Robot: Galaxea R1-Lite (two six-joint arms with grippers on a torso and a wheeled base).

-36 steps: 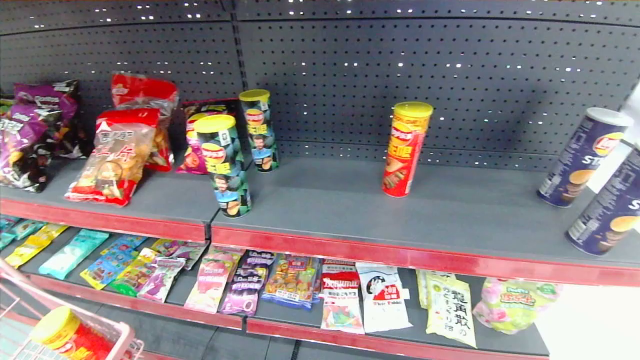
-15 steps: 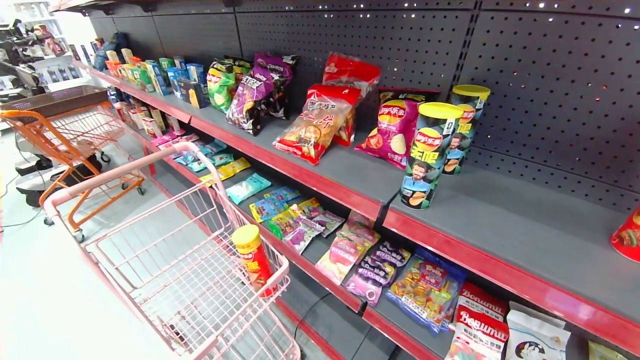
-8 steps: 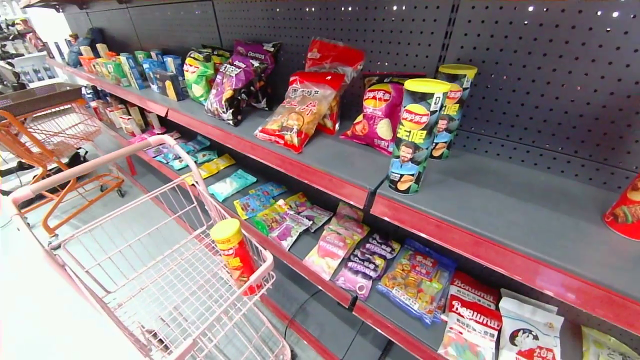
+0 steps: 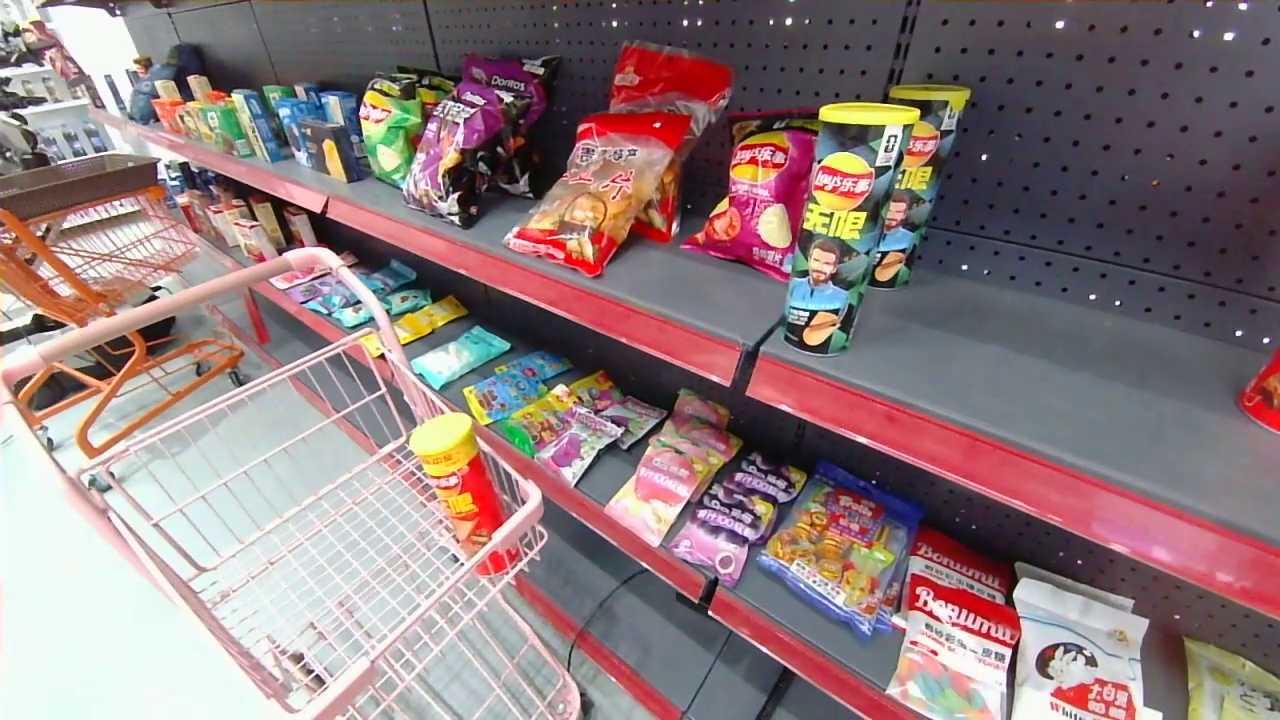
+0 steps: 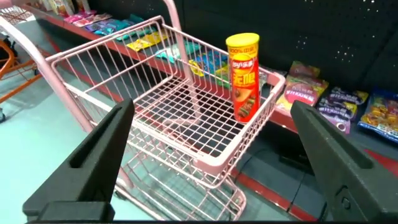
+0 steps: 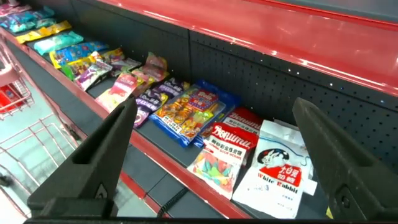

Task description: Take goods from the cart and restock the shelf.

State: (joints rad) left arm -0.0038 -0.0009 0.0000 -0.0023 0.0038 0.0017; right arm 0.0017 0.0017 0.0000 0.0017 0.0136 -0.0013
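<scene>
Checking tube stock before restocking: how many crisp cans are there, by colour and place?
Red cylindrical crisp can, yellow lid, in the pink wire cart: 1
Dark green cylindrical crisp cans, yellow lids, on the grey upper shelf: 2
Red can, mostly cut off at the right edge, same shelf: 1
Total: 4
</scene>
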